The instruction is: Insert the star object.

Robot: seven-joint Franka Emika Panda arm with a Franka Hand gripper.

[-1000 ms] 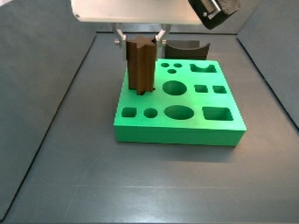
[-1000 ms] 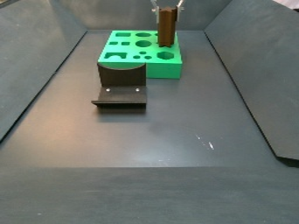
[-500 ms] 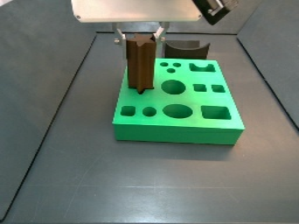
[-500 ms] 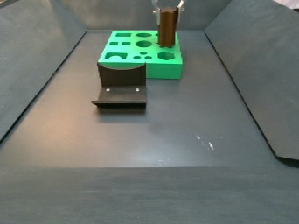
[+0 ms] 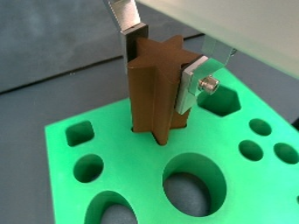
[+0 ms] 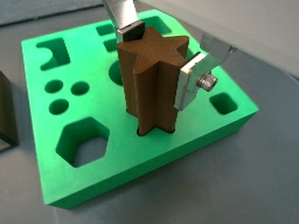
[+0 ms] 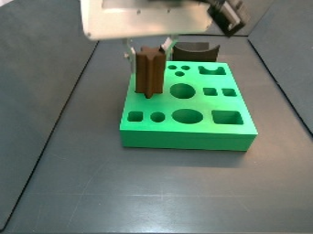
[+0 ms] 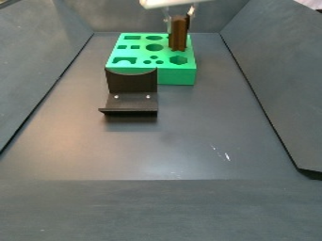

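Jaws: the gripper stands over the left edge of the green block as a side view has it, its flat silver fingers clamped on the upper part of the star object.

Change: the star object sits lower than it did a second ago; less of its brown length shows above the block, and the gripper has come down with it.

Meaning: my reading is that the peg has found its socket and is partway in (insertion under way, not finished, since a good length still stands proud).

Peg against jaws: upright, held by two opposite ridged sides; in both wrist views the star-shaped top face rises just above the pads and the body hangs down between them into the block.

Peg against block: its foot meets the green top near the middle of one edge, in both wrist views; whether it is bottomed out I cannot tell.

Further out: the squat dark fixture stands behind the green block in one side view, and just in front of it in the other.
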